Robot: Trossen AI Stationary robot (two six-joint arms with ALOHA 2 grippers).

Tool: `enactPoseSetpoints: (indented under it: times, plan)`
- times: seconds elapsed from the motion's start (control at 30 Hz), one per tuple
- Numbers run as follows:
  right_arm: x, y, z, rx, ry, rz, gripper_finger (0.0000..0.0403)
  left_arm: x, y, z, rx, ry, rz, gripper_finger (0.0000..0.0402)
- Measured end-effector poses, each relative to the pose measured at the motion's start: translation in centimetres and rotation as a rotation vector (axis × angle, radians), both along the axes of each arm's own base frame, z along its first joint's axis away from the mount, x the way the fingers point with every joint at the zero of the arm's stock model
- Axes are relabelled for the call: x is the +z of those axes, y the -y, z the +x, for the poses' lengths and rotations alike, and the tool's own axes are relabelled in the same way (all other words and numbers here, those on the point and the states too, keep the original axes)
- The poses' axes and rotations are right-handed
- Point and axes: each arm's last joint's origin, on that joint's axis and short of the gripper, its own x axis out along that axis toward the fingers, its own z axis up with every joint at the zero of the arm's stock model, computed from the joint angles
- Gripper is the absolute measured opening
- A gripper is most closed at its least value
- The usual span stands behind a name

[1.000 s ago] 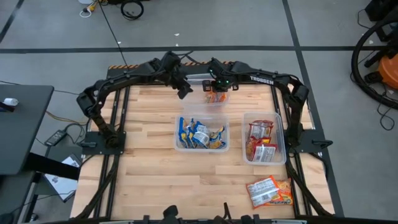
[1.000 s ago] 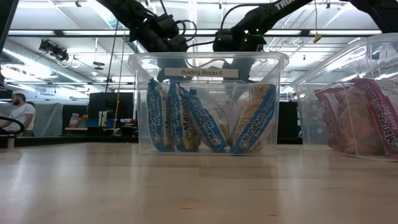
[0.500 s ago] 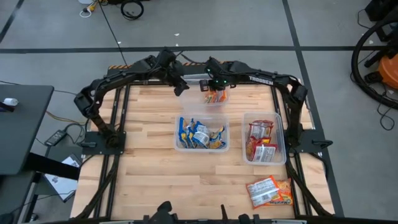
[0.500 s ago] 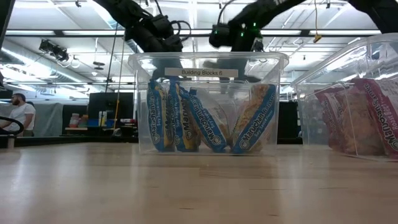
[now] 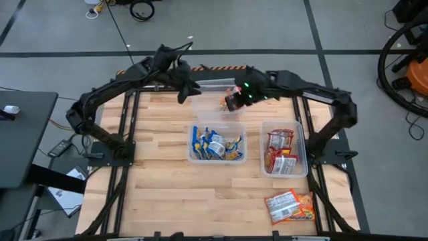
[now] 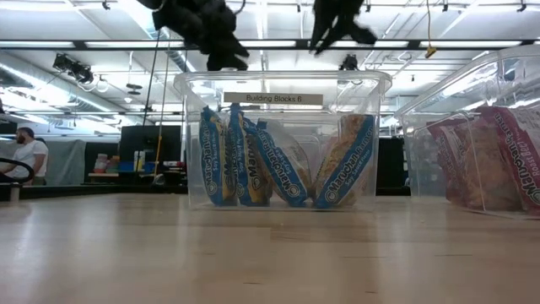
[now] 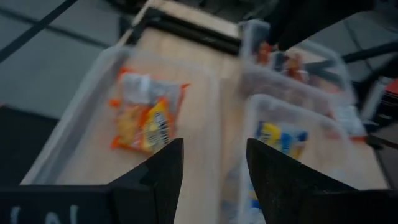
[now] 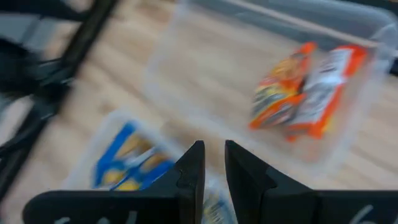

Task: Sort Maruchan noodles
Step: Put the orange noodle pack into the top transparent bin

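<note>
**Maruchan packets lying sorted in 3 clear tubs**

Maruchan noodles, flat crinkly plastic packets, are sitting grouped by colour. Blue-silver packets [image 5: 215, 144] are standing on edge in the clear rectangular middle tub [image 5: 192, 155]. Red-white packets [image 5: 282, 152] are filling the clear right-hand tub [image 5: 304, 144]. Orange-yellow packets [image 8: 305, 90] are lying in the clear far tub [image 8: 186, 74]. 2 more orange packets [image 5: 290, 206] are resting loose on the light wooden table [image 5: 160, 187]. The left gripper [image 5: 184, 94] is hanging empty beside the far tub, fingers parted. The right gripper [image 5: 232, 102] is hovering above that tub, fingers slightly apart, holding nothing.
</note>
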Motion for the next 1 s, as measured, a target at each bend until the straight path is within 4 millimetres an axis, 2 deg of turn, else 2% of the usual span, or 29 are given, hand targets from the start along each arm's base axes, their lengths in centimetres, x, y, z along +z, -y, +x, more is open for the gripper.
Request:
enactPoseSetpoints:
  times: [0.23, 0.47, 0.63, 0.73, 0.87, 1.0]
  plan:
    - [3.5, -7.1, -2.5, 0.060, 0.153, 0.023, 0.0069, 1.5, 3.4, 0.4, -0.106, 0.034, 0.005, 0.0181]
    - [3.7, -14.2, -3.2, 0.227, 0.188, 0.127, 0.0069, 4.3, 9.3, -0.5, -0.239, 0.089, -0.013, 0.0181]
    - [2.1, -19.9, -3.0, 0.430, 0.101, 0.227, 0.0069, 6.1, 13.8, -1.5, -0.340, 0.130, -0.070, 0.0181]
    - [0.6, -23.4, -2.9, 0.521, 0.039, 0.227, 0.0069, 6.8, 16.3, -2.3, -0.358, 0.131, -0.102, 0.0181]
    - [-2.5, -28.9, -2.9, 0.681, -0.075, 0.230, 0.0071, 7.3, 19.6, -2.6, -0.343, 0.122, -0.120, 0.0181]
    - [-5.9, -33.8, -3.6, 0.859, -0.197, 0.209, 0.0094, 7.2, 22.6, -2.8, -0.283, 0.095, -0.144, 0.0181]
